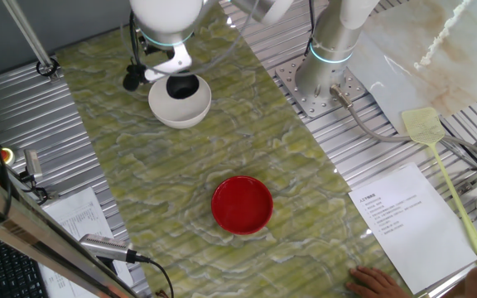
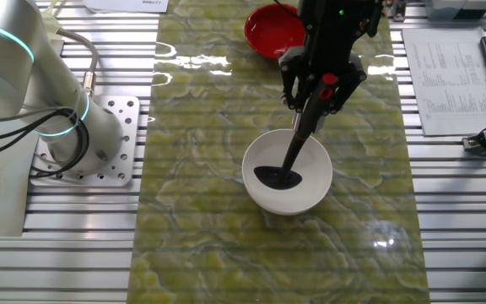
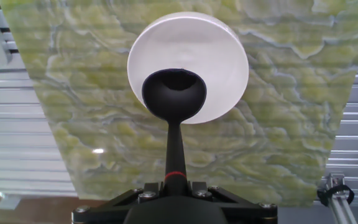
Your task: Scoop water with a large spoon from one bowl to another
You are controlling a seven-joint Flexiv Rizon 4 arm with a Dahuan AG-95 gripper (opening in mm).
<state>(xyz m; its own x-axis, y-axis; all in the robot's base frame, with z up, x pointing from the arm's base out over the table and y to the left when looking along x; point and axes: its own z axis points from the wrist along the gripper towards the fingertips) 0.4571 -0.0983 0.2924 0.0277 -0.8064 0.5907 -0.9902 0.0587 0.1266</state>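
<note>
Hand view, claw (image 2: 317,93) clamped on large spoon (image 3: 174,99) handle, scoop below it inside white bowl (image 3: 222,68)

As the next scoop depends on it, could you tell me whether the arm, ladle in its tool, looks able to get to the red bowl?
Probably yes: the red bowl sits uncovered on the mat, apart from the white bowl, with nothing between them.

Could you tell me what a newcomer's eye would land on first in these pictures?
Probably the black ladle, held in the gripper, with its scoop down inside the white bowl on the green marbled mat. Next, the bright red bowl standing apart on the same mat.
</note>
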